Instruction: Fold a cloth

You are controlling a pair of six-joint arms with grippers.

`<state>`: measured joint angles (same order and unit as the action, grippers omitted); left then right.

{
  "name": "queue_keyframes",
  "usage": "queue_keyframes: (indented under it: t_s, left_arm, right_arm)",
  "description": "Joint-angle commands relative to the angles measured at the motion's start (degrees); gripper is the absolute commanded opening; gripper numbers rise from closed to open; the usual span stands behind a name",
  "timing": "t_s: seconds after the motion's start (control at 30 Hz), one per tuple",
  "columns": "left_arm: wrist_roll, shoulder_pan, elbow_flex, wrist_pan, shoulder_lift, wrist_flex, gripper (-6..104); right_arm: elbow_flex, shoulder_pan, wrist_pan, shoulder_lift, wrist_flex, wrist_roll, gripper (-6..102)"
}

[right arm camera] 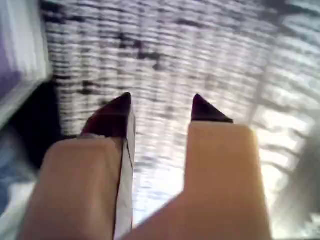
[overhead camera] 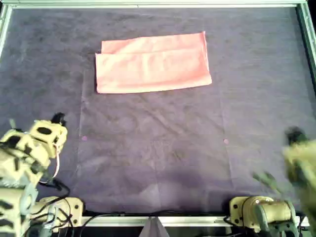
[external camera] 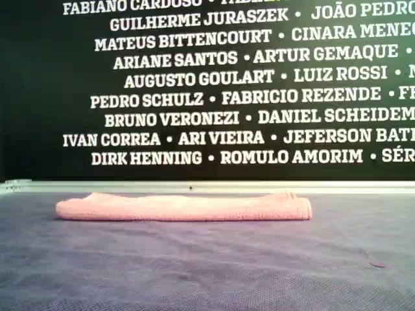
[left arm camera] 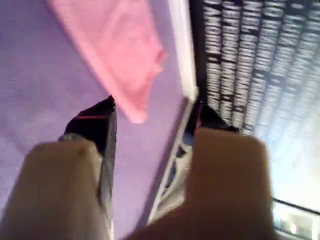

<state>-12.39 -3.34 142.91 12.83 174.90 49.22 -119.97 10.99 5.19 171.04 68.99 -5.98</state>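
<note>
Dark purple felt mat [overhead camera: 163, 163] fills your work surface, edged by a pale metal rail [overhead camera: 148, 4], with a black wall of white printed names [external camera: 246, 84] standing behind it in the exterior view.

Your left gripper [left arm camera: 155, 112] hangs with its dark fingertips spread and nothing between them; its wrist view looks past them to the mat, the rail and one end of the cloth [left arm camera: 117, 55]. In the overhead view that arm sits at about 8 o'clock, its gripper [overhead camera: 58, 118] well apart from the fabric.

Your right gripper [right arm camera: 162, 107] also shows its two fingertips parted and empty, aimed at the blurred lettered wall. The overhead view puts that arm, smeared by blur, at about 4 o'clock [overhead camera: 296, 143], likewise well clear of the fabric.

You find the cloth [overhead camera: 153, 63], salmon pink, lying folded into a long band on the mat at about 12 o'clock in the overhead view, a lower layer's edge showing along its far side. The exterior view shows the cloth [external camera: 185, 207] as a low flat roll near the rail, touched by neither gripper.
</note>
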Motion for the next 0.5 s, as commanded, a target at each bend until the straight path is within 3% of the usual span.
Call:
queue_keyframes:
  t_s: [0.0,0.23,0.47]
  left_arm:
    - [-0.4,1.5,1.8,-0.3,0.6,-1.3,59]
    - [0.1,1.6,10.7,-0.2,0.9,-6.5,59]
    - [-0.4,1.6,17.2,0.6,0.9,-8.2,59]
  right_arm:
    - [-17.5,-0.3,-0.4,1.8,-14.6,-0.09,47]
    - [-33.7,-0.4,-0.4,1.8,-37.4,-0.09,47]
    - [-41.2,-0.1,-0.5,1.8,-41.7,0.62,47]
